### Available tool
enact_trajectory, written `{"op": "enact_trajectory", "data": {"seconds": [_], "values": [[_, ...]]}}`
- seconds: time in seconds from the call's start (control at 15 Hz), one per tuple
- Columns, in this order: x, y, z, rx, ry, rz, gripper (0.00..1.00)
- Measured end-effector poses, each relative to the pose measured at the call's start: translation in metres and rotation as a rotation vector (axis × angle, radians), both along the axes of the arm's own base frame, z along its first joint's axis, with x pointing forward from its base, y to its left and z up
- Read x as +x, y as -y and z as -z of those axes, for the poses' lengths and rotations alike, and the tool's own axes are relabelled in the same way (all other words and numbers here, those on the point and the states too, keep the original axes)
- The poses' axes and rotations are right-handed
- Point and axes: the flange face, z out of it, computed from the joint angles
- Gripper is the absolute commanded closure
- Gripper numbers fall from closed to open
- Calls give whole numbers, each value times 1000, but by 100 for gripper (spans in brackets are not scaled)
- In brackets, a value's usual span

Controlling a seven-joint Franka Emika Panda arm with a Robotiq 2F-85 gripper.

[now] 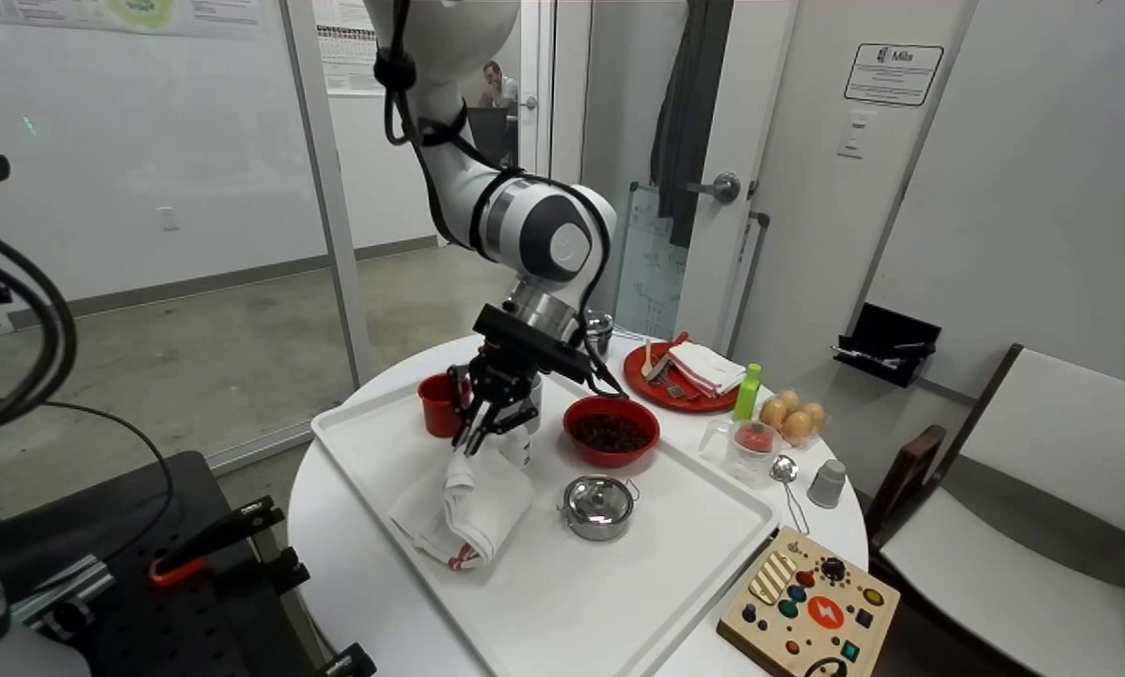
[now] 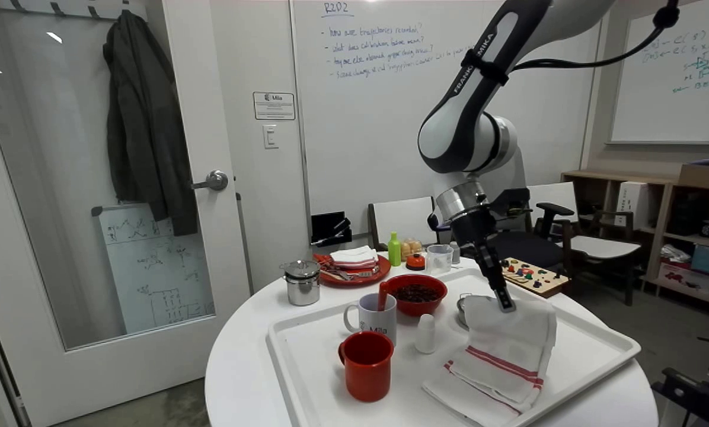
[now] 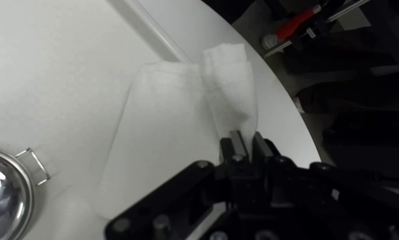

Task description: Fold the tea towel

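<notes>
The white tea towel lies on the tray in both exterior views (image 1: 492, 498) (image 2: 502, 350), partly folded in layers, with red stripes showing. One part is pulled up to my gripper (image 1: 467, 442), and it also shows in an exterior view (image 2: 505, 305). In the wrist view the gripper's fingers (image 3: 246, 141) are close together with a raised fold of the towel (image 3: 166, 116) pinched between them. The stripes do not show in the wrist view. The towel's underside and inner layers are hidden.
The white tray (image 1: 610, 602) holds a red mug (image 2: 369, 367), a white mug (image 2: 373, 317), a white shaker (image 2: 425, 335), a red bowl (image 1: 610, 432) and a lidded steel pot (image 1: 598, 508). A red plate (image 1: 638, 376), green bottle (image 1: 748, 393) and wooden button board (image 1: 807, 611) stand beyond the tray.
</notes>
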Motion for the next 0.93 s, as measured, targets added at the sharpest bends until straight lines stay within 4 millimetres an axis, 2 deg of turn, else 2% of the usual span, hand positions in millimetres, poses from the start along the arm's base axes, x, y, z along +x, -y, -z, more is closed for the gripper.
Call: {"op": "enact_trajectory", "data": {"seconds": [0.47, 0.93], "values": [[5, -26, 2, 37, -62, -82, 89], [11, -45, 28, 69, -153, -155, 89]]}}
